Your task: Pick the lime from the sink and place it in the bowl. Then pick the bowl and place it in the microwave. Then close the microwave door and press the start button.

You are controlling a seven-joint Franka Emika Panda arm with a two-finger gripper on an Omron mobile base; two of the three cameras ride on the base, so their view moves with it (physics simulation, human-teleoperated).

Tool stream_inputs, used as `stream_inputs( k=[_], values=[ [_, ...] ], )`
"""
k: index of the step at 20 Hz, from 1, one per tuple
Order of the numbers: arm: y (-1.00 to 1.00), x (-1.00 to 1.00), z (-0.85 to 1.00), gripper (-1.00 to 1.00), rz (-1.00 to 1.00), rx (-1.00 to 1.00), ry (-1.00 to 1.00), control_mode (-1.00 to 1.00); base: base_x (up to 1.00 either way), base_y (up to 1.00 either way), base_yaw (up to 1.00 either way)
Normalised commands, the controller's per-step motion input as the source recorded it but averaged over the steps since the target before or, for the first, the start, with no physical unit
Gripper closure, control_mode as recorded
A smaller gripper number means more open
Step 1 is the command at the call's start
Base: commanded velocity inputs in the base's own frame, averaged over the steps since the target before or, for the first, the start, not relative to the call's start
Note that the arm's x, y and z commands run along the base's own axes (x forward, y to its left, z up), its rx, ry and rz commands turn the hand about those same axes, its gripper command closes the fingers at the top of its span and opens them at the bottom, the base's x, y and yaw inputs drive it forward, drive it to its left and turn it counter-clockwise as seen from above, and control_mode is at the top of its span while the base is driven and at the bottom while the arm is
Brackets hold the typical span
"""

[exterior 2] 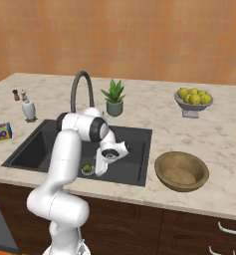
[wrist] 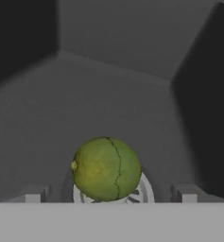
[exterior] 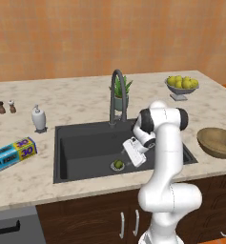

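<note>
The lime (wrist: pixel 107 168), yellow-green, rests on the round metal drain (wrist: pixel 144 191) at the bottom of the dark grey sink (exterior: pixel 81 147). My gripper (wrist: pixel 111 194) hangs low in the basin, just short of the lime, open, with one fingertip (wrist: pixel 35 194) to each side of the fruit and nothing held. From the base, the lime (exterior: pixel 118 165) lies just beside my white hand (exterior: pixel 134 151). The tan wooden bowl (exterior: pixel 218 142) stands on the counter to the right of the sink, nothing in it. The microwave and its door are out of view.
A dark arched faucet (exterior: pixel 115 95) and a potted plant (exterior: pixel 121 93) stand behind the sink. A grey dish of yellow fruits (exterior: pixel 181 86) is at the back right. A soap dispenser (exterior: pixel 38 119), two shakers (exterior: pixel 6 106) and a foil box (exterior: pixel 12 153) sit to the left.
</note>
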Motion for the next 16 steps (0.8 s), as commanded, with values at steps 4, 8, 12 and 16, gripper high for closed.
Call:
stream_inputs(
  k=[4, 8, 12, 16],
  values=[
    [0.18, 0.0, -0.25, -1.0, 0.08, 0.03, 0.02, -1.0, 0.0, 0.0, 0.0],
    [0.24, 0.0, -0.15, -1.0, 0.09, 0.05, 0.0, -1.0, 0.0, 0.0, 0.0],
    [0.23, 0.05, -0.18, -1.0, 0.08, 0.04, 0.0, -1.0, 0.0, 0.0, 0.0],
    [0.23, 0.14, -0.18, -1.0, 0.04, 0.0, 0.0, -1.0, 0.0, 0.0, 0.0]
  ],
)
